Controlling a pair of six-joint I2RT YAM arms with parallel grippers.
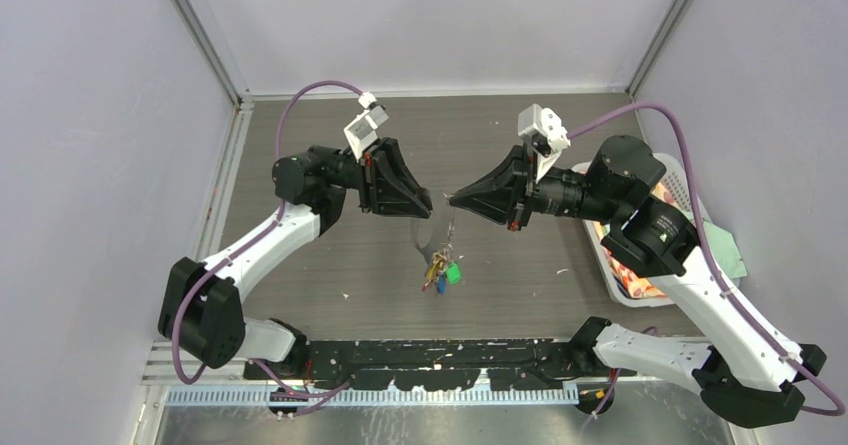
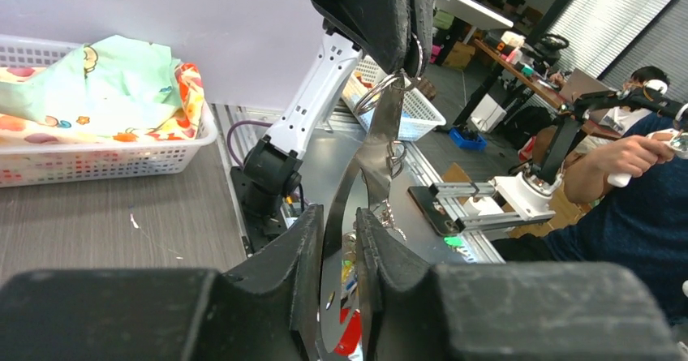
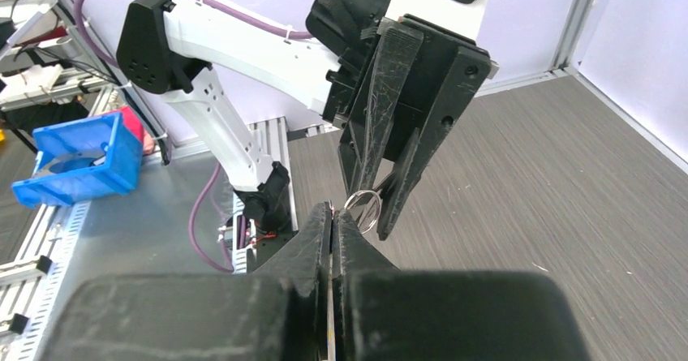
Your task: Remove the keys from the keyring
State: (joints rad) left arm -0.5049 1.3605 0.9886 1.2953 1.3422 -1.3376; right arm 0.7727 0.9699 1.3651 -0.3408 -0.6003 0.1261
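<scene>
The keyring [image 2: 377, 150], a thin silvery plate, hangs in the air between my two arms. My right gripper [image 1: 453, 201] is shut on its upper end, where a small wire ring [image 3: 363, 207] shows just past the fingertips. In the right wrist view the gripper [image 3: 334, 211] pinches a thin metal edge. My left gripper [image 2: 339, 215] straddles the plate lower down. Its jaws stand narrowly apart, one finger against the plate and a slit showing at the other. The keys [image 1: 441, 270], with green, blue and yellow heads, dangle in a bunch below both grippers.
A white basket [image 1: 615, 265] of coloured cloth sits on the table at the right, under the right arm. In the left wrist view it [image 2: 97, 154] lies at the left. A blue bin [image 3: 77, 154] stands off the table.
</scene>
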